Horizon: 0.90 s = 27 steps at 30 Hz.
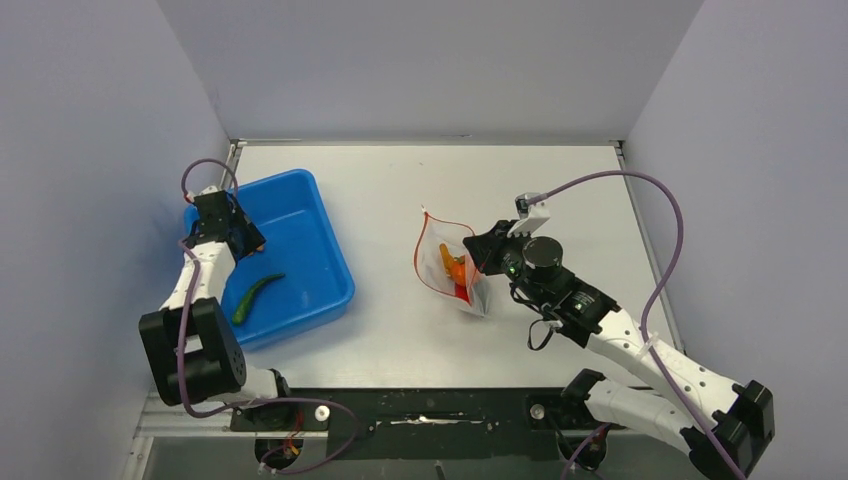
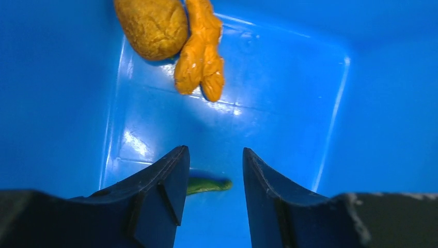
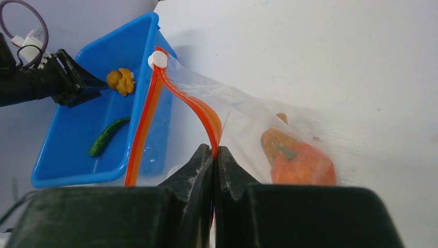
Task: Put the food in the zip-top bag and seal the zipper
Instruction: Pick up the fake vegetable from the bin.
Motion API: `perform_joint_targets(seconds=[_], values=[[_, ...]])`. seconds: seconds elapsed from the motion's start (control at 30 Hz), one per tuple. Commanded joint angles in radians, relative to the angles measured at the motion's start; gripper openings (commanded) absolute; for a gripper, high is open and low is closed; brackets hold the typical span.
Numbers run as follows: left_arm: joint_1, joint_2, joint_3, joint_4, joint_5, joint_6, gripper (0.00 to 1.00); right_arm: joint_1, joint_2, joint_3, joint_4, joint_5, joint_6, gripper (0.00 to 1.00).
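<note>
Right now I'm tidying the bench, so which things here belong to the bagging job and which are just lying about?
Job: bag, zipper, orange fruit inside, green pepper, brown lumps.
Just lying about: blue tray (only holds the food), purple cable.

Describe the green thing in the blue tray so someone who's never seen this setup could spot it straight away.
Find the blue tray on the left side of the table. On its floor, toward the near end, lies a slim, curved green pepper. The yellow-brown lumps farther back in the tray are short and knobbly; the pepper alone is long, thin and green.
</note>
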<state>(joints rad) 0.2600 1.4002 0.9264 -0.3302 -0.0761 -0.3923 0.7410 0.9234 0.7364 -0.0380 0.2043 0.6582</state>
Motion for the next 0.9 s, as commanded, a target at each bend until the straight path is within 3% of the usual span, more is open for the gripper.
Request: perform_joint_targets(seconds=[0.0, 0.23, 0.53, 0.87], values=[[0.015, 0.072, 0.067, 0.078, -0.033, 0.021, 0.41, 0.0, -0.023, -0.001, 0.082, -0.006, -0.003, 0.0], [0.056, 0.155, 0.085, 0.103, -0.07, 0.061, 0.4, 0.003, -0.035, 0.0, 0.079, -0.003, 0.003, 0.0], [0.062, 0.205, 0.108, 0.153, -0.046, 0.105, 0.51, 0.006, -0.044, -0.002, 0.077, -0.009, 0.009, 0.0], [0.047, 0.256, 0.109, 0.191, 0.015, 0.067, 0.39, 0.008, -0.06, -0.008, 0.069, 0.007, 0.009, 0.0]])
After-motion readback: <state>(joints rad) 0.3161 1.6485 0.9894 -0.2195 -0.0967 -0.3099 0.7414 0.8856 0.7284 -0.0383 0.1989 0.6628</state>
